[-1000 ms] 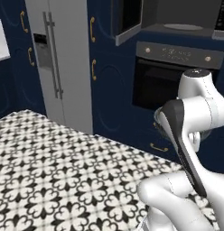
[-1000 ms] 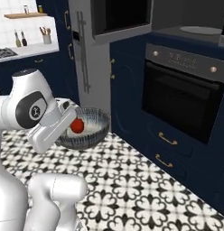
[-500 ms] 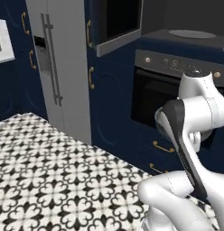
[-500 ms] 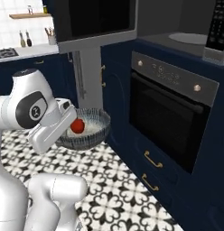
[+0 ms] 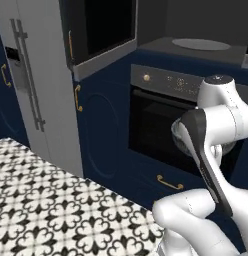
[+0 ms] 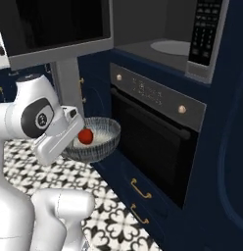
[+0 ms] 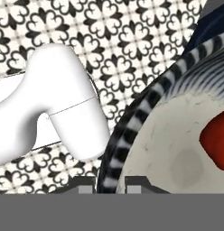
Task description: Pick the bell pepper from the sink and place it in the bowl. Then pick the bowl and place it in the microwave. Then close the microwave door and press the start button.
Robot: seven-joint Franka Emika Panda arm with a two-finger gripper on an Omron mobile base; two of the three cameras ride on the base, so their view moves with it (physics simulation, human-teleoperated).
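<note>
Carrying 1 bowl (image 6: 96, 139) by rim, hand (image 7: 110, 182) clamped; 1 bell pepper (image 6: 85, 136) inside.

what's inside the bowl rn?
The bell pepper sits inside the bowl, on its pale floor. The arm covers the bowl's left part in the right base view. The claw pinches the rim.
</note>
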